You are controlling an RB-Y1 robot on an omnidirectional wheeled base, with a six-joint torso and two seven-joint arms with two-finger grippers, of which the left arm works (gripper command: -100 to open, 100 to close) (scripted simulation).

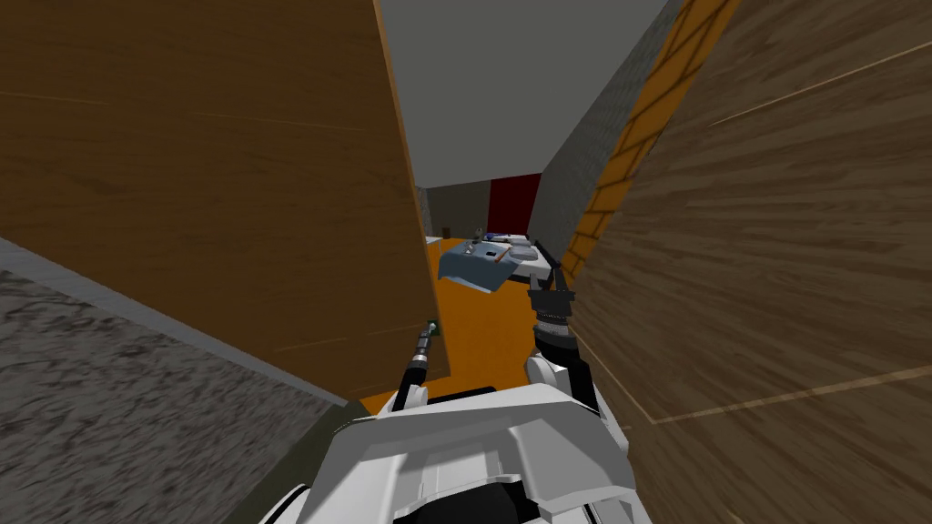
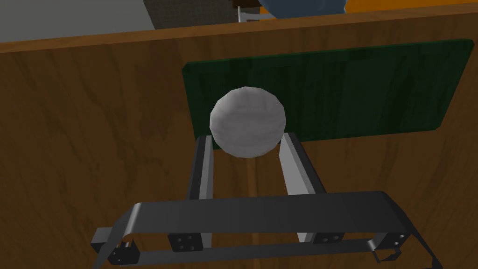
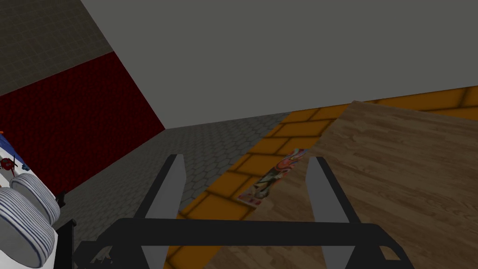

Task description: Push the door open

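- Plainly, there was one brown wooden door (image 1: 227, 182), standing ajar at my left, with an orange floor (image 1: 482, 327) showing through the gap
- One round grey knob (image 2: 247, 121) sat on one dark green plate (image 2: 350, 88) fixed near the door's edge
- Two grippers showed, each with two fingers
- The left gripper (image 2: 246, 138) was at the door's edge; its fingers were drawn in against the knob's two sides, pinching it, the knob lying right at their tips
- The right gripper (image 3: 245, 161) hung apart from the door beside a wood-grain wall (image 1: 774, 273), fingers spread wide
- One table (image 1: 473, 264) with a blue cloth stood well beyond the doorway
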